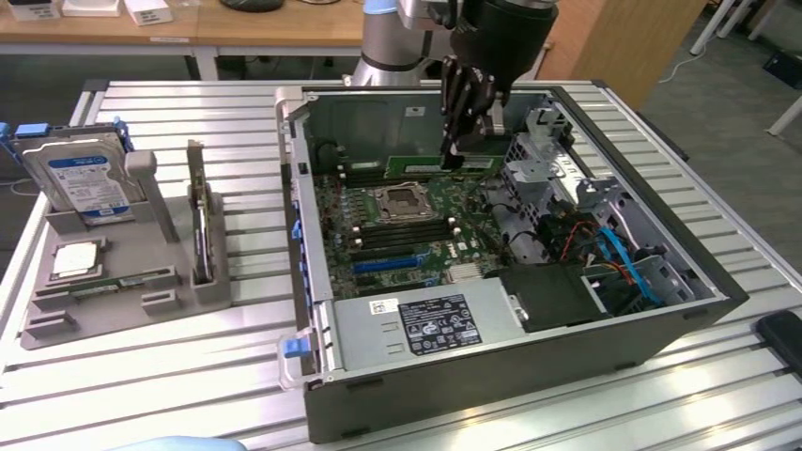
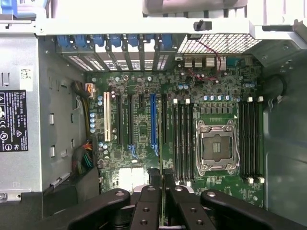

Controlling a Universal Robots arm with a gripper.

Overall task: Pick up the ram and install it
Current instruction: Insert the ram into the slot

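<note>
On the exterior view's left we see the grey holder (image 1: 126,282) with the hard drive (image 1: 85,178) and the tall expansion card (image 1: 197,211) standing in it, both well away from the work. Next comes the open computer case (image 1: 296,235) lying on its side, with the motherboard (image 1: 376,254) exposed and the empty processor socket (image 1: 401,200) near its middle. Just past the socket, towards the far wall, is the ram (image 1: 420,166). We see it as a green strip on its long edge, hanging over the board and not seated. The gripper (image 1: 470,148) reaches down from above and is pinched on the ram's upper edge. In the wrist view, its dark fingers (image 2: 148,201) sit close together around a thin edge-on sliver. From there we look straight down onto the long black memory slots (image 2: 182,139) beside the socket, and they look unfilled. We judge the pick-up done and the carry over the board under way, with installation not yet begun. To seat the stick, we think its lower edge must run parallel to one slot and sit squarely over it. It would then need a straight, even press down, since a tilted stick could jam or skid across neighbouring parts. Further to the exterior view's right lie the drive bays and blue cables (image 1: 626,268), clear of the gripper.
</note>
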